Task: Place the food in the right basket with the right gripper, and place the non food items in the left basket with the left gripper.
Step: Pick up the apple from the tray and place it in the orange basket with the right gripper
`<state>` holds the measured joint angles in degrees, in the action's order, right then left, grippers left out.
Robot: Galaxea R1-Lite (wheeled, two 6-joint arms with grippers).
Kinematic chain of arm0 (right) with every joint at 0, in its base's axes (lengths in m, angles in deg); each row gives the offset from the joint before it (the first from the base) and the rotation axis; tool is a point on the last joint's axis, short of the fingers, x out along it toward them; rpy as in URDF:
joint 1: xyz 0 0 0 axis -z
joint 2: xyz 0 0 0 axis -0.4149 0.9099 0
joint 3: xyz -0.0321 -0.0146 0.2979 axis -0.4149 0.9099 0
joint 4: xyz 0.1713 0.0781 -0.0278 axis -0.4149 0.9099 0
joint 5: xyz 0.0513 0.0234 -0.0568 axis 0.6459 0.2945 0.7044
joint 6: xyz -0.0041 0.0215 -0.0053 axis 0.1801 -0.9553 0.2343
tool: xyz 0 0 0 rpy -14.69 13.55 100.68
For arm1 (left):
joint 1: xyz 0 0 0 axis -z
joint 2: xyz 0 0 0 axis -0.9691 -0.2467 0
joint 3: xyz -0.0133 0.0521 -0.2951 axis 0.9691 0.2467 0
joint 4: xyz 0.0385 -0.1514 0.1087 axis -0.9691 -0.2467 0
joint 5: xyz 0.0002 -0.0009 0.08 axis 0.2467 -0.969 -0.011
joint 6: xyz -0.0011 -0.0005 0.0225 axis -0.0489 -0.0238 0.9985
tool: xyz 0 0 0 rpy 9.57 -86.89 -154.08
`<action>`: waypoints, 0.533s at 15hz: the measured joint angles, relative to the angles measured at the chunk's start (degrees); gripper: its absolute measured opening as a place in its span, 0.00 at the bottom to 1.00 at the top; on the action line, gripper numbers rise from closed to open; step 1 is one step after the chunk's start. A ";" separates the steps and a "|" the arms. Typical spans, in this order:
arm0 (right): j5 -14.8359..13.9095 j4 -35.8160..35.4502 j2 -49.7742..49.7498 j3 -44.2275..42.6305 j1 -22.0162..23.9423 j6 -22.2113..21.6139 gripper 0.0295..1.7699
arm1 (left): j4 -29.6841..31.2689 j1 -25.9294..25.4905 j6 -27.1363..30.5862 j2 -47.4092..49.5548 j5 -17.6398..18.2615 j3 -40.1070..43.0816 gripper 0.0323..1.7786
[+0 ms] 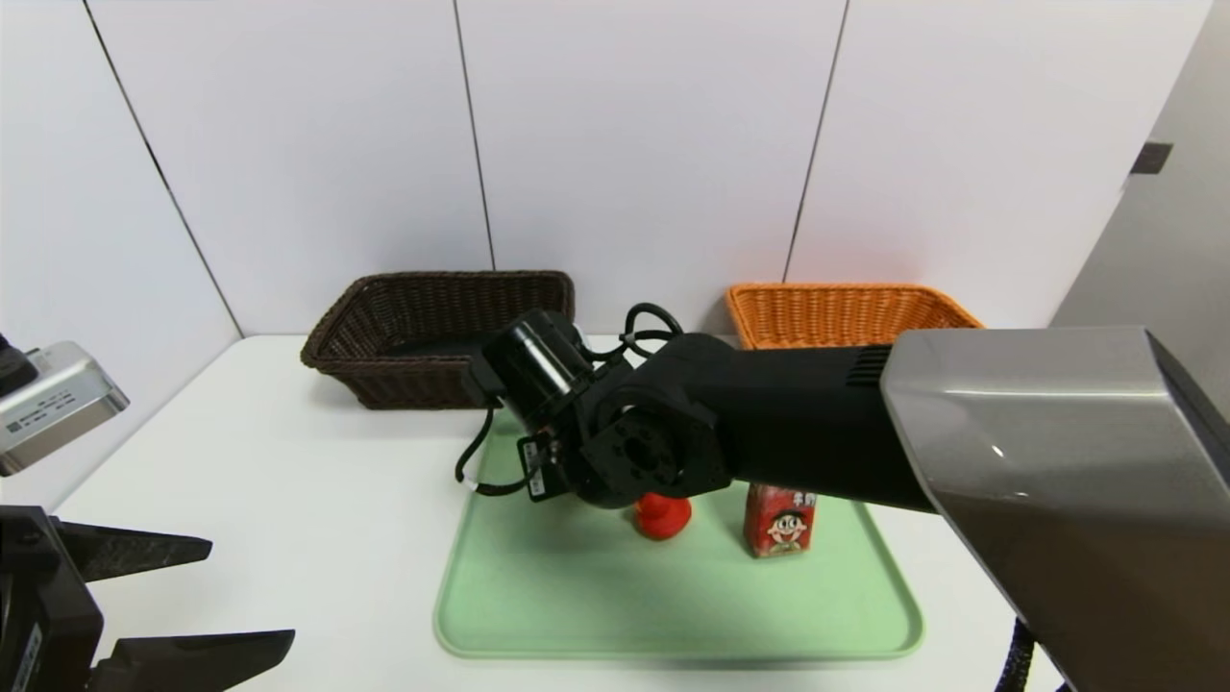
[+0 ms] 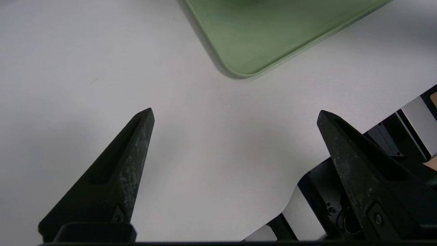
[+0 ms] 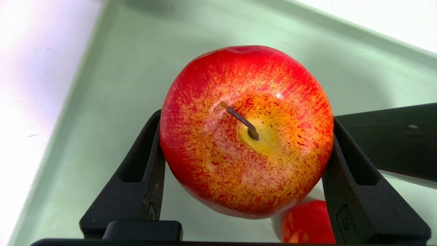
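White table (image 1: 288,500) with green tray (image 1: 577,615) in foreground, baskets and white panelled wall behind. Right gripper (image 3: 244,150) over tray, fingers pressed on either side of apple (image 3: 245,131). Left gripper (image 2: 235,116) spread wide, beside tray.

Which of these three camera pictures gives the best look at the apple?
The right wrist view: the apple fills it, stem up, squeezed between the right gripper fingers above the green tray. The head view hides it behind the right arm; the left wrist view misses it.
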<state>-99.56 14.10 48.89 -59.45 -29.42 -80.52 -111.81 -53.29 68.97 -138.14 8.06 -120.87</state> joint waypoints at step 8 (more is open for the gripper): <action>0.09 -0.61 -13.00 0.74 -1.46 5.10 0.69 | 0.00 0.02 0.15 0.45 -0.02 -0.26 0.95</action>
<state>-99.48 13.49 35.90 -58.71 -30.88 -75.42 -111.81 -53.26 69.12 -137.69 8.03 -121.12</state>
